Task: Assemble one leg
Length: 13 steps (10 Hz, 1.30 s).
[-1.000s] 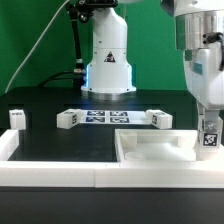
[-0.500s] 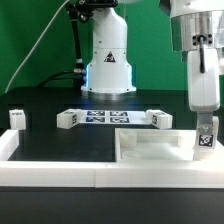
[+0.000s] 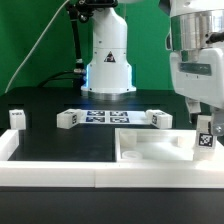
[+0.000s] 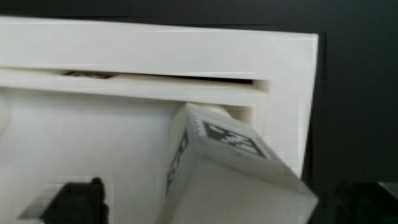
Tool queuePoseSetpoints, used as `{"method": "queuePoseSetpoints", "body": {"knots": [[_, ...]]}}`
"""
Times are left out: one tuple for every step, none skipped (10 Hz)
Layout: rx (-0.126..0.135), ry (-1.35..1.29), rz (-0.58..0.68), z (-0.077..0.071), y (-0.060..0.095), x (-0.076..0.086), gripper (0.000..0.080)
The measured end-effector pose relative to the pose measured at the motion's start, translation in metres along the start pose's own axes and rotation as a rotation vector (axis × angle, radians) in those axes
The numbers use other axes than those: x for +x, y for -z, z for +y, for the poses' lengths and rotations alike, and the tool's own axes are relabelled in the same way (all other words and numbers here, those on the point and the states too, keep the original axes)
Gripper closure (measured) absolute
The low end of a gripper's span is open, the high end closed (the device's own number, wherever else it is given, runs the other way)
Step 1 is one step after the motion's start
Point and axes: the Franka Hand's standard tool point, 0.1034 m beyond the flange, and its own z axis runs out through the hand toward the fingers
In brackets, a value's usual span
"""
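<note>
1. Gripper (image 3: 206, 128) fingers have opened wide around the leg (image 3: 205, 139), letting go of its upper part at the exterior view's right, near the front edge of the scene.
2. Directly beneath the fingers, the leg has its long axis roughly upright, perhaps tilting slightly; in the wrist view the leg (image 4: 228, 160) is running out from between the two dark fingertips (image 4: 75, 198) toward the slab.
3. Under and just to the exterior view's left of the leg, the wide flat white slab (image 3: 150, 150) is lying at the near right; whether the leg's lower end is touching it cannot be told.
4. One round socket (image 3: 130, 156) is showing on the slab well to the left of the leg, so the upright leg is likely over a socket nearer the slab's right corner.
5. Looking at the leg itself: it is a small white rectangular post, showing a black-and-white square tag on its face.
6. Far behind, the marker board (image 3: 105, 117) is lying flat on the dark table (image 3: 50, 140), with other loose white parts beside it.
</note>
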Motion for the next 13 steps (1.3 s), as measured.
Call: {"method": "queuePoseSetpoints", "body": {"knots": [[0.0,0.094,0.0,0.0,0.0,0.0002,0.0151],[0.0,0.144,0.0,0.0,0.0,0.0,0.0151],[0.001,0.248,0.002,0.0,-0.0001,0.0007,0.0151],[0.001,0.257,0.001,0.0002,-0.0003,0.0006,0.0151],[0.001,0.257,0.001,0.0003,-0.0004,0.0007,0.0151],[0.001,0.257,0.001,0.0003,-0.0004,0.0007,0.0151],[0.0,0.257,0.001,0.0004,-0.0005,0.0007,0.0151],[0.0,0.257,0.001,0.0005,-0.0006,0.0007,0.0151],[0.0,0.257,0.001,0.0005,-0.0007,0.0007,0.0151],[0.0,0.257,0.001,0.0005,-0.0007,0.0007,0.0151],[0.0,0.257,0.001,0.0006,-0.0007,0.0007,0.0151],[0.0,0.257,0.001,0.0006,-0.0007,0.0007,0.0151],[0.0,0.257,0.001,0.0006,-0.0008,0.0007,0.0151]]}}
